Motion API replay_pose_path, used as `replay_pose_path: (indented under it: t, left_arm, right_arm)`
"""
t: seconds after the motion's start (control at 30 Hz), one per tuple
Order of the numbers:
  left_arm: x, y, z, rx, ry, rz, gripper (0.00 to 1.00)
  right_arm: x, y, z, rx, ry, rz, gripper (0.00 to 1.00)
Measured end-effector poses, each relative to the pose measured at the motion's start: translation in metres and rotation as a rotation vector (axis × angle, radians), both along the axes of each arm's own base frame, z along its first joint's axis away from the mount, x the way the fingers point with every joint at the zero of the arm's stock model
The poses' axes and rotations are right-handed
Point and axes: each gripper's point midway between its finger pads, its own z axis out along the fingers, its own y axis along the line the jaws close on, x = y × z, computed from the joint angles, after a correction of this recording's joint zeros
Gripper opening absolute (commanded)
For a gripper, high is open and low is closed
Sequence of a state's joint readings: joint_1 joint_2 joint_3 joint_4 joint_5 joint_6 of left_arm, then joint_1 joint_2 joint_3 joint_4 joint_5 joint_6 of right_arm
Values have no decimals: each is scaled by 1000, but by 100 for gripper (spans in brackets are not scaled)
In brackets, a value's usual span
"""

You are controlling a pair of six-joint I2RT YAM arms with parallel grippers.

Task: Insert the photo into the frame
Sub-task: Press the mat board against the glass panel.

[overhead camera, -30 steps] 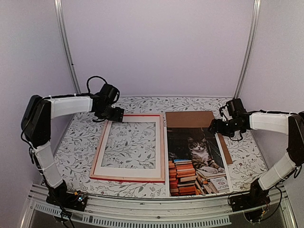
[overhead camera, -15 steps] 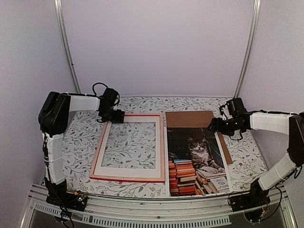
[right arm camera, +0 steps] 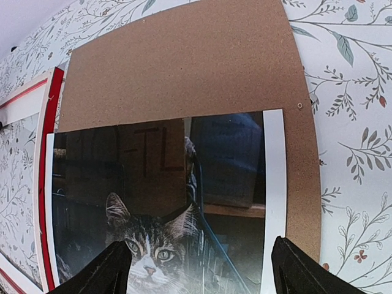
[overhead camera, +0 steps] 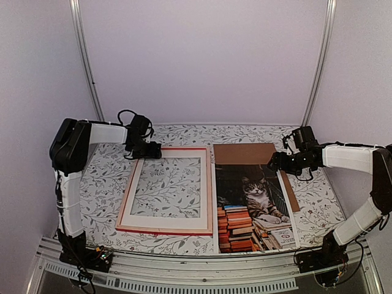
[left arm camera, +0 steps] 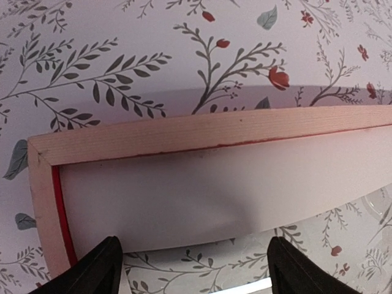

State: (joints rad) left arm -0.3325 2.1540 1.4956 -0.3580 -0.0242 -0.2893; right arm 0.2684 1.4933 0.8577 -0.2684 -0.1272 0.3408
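The frame (overhead camera: 126,202), red with pale wood rails, lies flat at the left of the table with a white mat board (overhead camera: 165,222) in it. My left gripper (overhead camera: 150,150) hovers open over the frame's far left corner. In the left wrist view the wooden rail (left arm camera: 184,131) and mat (left arm camera: 214,190) lie ahead of the open gripper (left arm camera: 195,272). The photo (overhead camera: 251,205) of a cat and books lies to the right on a brown backing board (overhead camera: 245,153). My right gripper (overhead camera: 275,164) hangs open over the photo's far right part, with the photo (right arm camera: 165,202) under the gripper (right arm camera: 199,272).
The table (overhead camera: 306,196) has a floral cloth. The backing board (right arm camera: 184,67) juts out beyond the photo's far and right edges. The frame's red rail (right arm camera: 46,135) runs close along the photo's left edge. White walls and two metal posts close the back.
The left arm's elbow has swung right, toward the table, while its gripper stayed at the frame's far left corner. The right arm, photo and frame have not moved.
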Motion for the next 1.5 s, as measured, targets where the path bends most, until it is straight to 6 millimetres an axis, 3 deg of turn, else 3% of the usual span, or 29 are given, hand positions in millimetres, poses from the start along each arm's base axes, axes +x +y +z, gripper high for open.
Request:
replay_pose_path:
  t: [0.37, 0.77, 1.03, 1.5]
  left_arm:
    - [-2, -1, 2, -72, -28, 10, 84]
    - [-33, 8, 30, -119, -52, 42, 84]
    - [-50, 14, 8, -107, -4, 51, 84]
    - [-51, 14, 5, -111, -5, 56, 84]
  right_arm:
    - [0, 0, 0, 3, 1, -1, 83]
    - [0, 1, 0, 8, 2, 0, 83]
    - [-1, 1, -1, 10, 5, 0, 83]
    - [-6, 0, -7, 6, 20, -1, 83]
